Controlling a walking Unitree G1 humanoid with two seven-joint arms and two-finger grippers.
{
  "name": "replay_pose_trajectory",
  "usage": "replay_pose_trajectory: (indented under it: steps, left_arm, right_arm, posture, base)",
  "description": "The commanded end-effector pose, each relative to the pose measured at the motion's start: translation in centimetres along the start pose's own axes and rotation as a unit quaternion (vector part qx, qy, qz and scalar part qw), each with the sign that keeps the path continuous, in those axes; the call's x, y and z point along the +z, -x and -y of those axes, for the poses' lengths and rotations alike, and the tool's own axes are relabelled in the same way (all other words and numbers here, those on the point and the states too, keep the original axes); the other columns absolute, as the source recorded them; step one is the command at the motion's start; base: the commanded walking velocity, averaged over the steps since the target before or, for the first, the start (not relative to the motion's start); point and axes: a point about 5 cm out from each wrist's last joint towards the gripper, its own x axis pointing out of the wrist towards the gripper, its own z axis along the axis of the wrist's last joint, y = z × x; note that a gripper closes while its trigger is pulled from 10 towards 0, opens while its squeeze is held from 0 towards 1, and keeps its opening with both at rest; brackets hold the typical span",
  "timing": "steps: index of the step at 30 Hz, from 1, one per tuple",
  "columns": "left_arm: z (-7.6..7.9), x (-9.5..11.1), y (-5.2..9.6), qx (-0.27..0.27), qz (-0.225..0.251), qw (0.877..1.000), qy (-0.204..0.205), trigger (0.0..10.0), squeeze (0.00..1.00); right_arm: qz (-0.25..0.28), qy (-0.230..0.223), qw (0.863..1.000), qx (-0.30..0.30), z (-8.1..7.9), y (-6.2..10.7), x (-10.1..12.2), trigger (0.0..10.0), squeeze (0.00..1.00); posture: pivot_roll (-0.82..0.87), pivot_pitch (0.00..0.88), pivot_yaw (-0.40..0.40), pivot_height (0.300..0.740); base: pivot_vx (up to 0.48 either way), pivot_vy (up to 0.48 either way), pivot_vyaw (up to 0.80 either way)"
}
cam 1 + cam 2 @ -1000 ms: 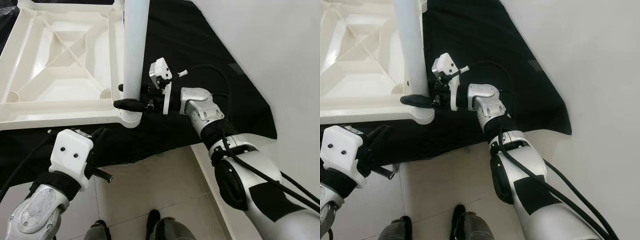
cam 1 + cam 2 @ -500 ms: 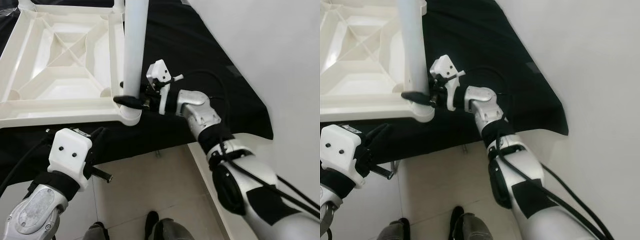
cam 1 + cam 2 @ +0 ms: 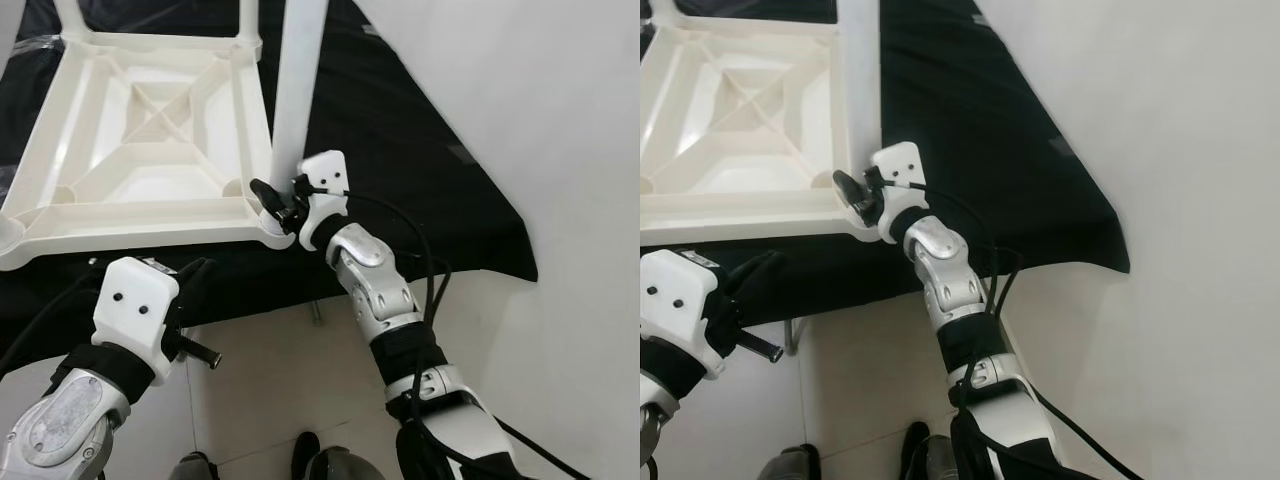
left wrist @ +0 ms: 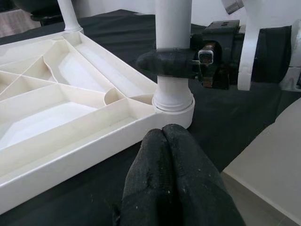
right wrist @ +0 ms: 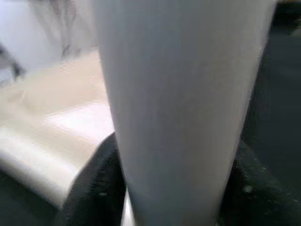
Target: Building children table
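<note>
Right hand (image 3: 272, 196) clamped, arm extended forward, left hand (image 4: 171, 155) closed, held low

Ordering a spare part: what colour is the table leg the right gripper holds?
White, like the tabletop; the table leg shows best in the left wrist view.

We find no lettering, labels, brand marks, numbers or signs that can be read anywhere in these views.
</note>
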Motion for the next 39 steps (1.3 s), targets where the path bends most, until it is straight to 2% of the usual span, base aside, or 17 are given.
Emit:
replay_pose_trajectory:
  steps: [1,2,3,6,7,8,9,10,11,14,16,21,26,27,28,33,39]
  left_arm:
    - [0.1,0.0,0.1,-0.006,-0.001,1.000,-0.002,10.0,0.00]
    - [0.1,0.0,0.1,-0.006,-0.001,1.000,-0.002,10.0,0.00]
    - [0.2,0.0,0.0,-0.008,0.000,1.000,0.000,10.0,0.00]
    - [0.3,-0.1,0.0,-0.010,0.000,1.000,0.001,10.0,0.00]
    - [0.4,-0.1,-0.1,-0.011,0.000,1.000,0.001,10.0,0.00]
    - [0.4,-0.1,-0.1,-0.011,0.000,1.000,0.001,10.0,0.00]
    - [0.4,-0.1,-0.1,-0.011,0.001,1.000,0.002,10.0,0.00]
    - [0.4,-0.1,-0.1,-0.010,0.001,1.000,0.002,10.0,0.00]
    - [0.4,-0.1,-0.1,-0.010,0.001,1.000,0.002,10.0,0.00]
    - [0.5,-0.1,-0.1,-0.010,0.002,1.000,0.001,10.0,0.00]
    - [0.5,-0.1,-0.1,-0.010,-0.001,1.000,-0.002,10.0,0.00]
    - [0.6,-0.2,0.0,-0.011,-0.005,1.000,-0.005,10.0,0.00]
    - [0.7,-0.2,0.0,-0.013,-0.005,1.000,-0.003,10.0,0.00]
    - [0.7,-0.2,0.0,-0.013,-0.005,1.000,-0.003,10.0,0.00]
    - [0.7,-0.1,0.0,-0.014,-0.005,1.000,-0.003,10.0,0.00]
    - [0.8,-0.1,0.0,-0.015,-0.005,1.000,-0.003,10.0,0.00]
    - [0.9,-0.2,-0.1,-0.018,-0.006,1.000,-0.001,10.0,0.00]
  right_arm:
    - [-0.035,-0.031,0.997,0.053,-2.2,-0.2,-1.8,10.0,0.92]
    - [-0.024,-0.033,0.995,0.086,-2.5,-0.3,-1.2,10.0,1.00]
    - [-0.011,-0.032,0.992,0.121,-2.5,-0.4,-0.3,10.0,1.00]
    - [0.002,-0.027,0.989,0.148,-2.4,-0.5,0.5,10.0,1.00]
    - [0.019,-0.009,0.981,0.190,-2.2,-0.5,1.4,10.0,0.72]
    - [0.019,-0.009,0.981,0.190,-2.2,-0.5,1.4,10.0,0.72]
    - [0.030,0.000,0.969,0.244,-2.0,-0.4,2.2,10.0,0.00]
    - [0.037,0.013,0.955,0.293,-1.9,-0.3,2.9,10.0,0.00]
    - [0.037,0.013,0.955,0.293,-1.9,-0.3,2.9,10.0,0.00]
    - [0.029,0.052,0.911,0.409,-1.4,0.4,3.6,10.0,0.00]
    - [0.019,0.060,0.894,0.443,-1.0,0.5,3.9,10.0,0.00]
    - [0.021,0.049,0.888,0.458,-0.8,0.2,4.7,10.0,0.00]
    - [0.010,0.043,0.863,0.504,-1.0,0.3,5.0,10.0,0.00]
    - [0.010,0.043,0.863,0.504,-1.0,0.3,5.0,10.0,0.00]
    - [0.005,0.043,0.858,0.513,-1.0,0.2,5.0,0.0,0.00]
    - [0.004,0.042,0.853,0.521,-0.8,0.0,5.1,0.0,0.00]
    - [0.003,0.040,0.867,0.496,-0.2,-0.1,4.6,0.0,0.00]
  posture:
    - [0.20,0.265,-0.164,0.740]
    - [0.20,0.265,-0.164,0.740]
    - [0.20,0.262,-0.166,0.740]
    - [0.20,0.259,-0.169,0.740]
    - [0.20,0.258,-0.170,0.740]
    - [0.20,0.258,-0.170,0.740]
    - [0.20,0.256,-0.175,0.740]
    - [0.20,0.255,-0.177,0.740]
    - [0.20,0.255,-0.177,0.740]
    - [0.21,0.258,-0.185,0.740]
    - [0.21,0.261,-0.184,0.740]
    - [0.21,0.267,-0.184,0.740]
    - [0.21,0.273,-0.185,0.740]
    - [0.21,0.273,-0.185,0.740]
    - [0.21,0.279,-0.188,0.740]
    - [0.21,0.281,-0.189,0.740]
    - [0.19,0.284,-0.183,0.740]
  base:
    - [0.000,0.000,0.00]
    - [0.000,0.000,0.00]
    - [0.000,0.000,0.00]
    - [0.000,0.000,0.00]
    - [0.000,0.000,0.00]
    - [0.000,0.000,0.00]
    - [0.000,0.000,0.00]
    - [0.000,0.000,0.00]
    - [0.000,0.000,0.00]
    - [0.000,0.000,0.00]
    - [0.000,0.000,0.00]
    - [0.000,0.000,0.00]
    - [0.000,0.000,0.00]
    - [0.000,0.000,0.00]
    - [0.000,0.000,0.00]
    - [0.000,0.000,0.00]
    - [0.000,0.000,0.00]
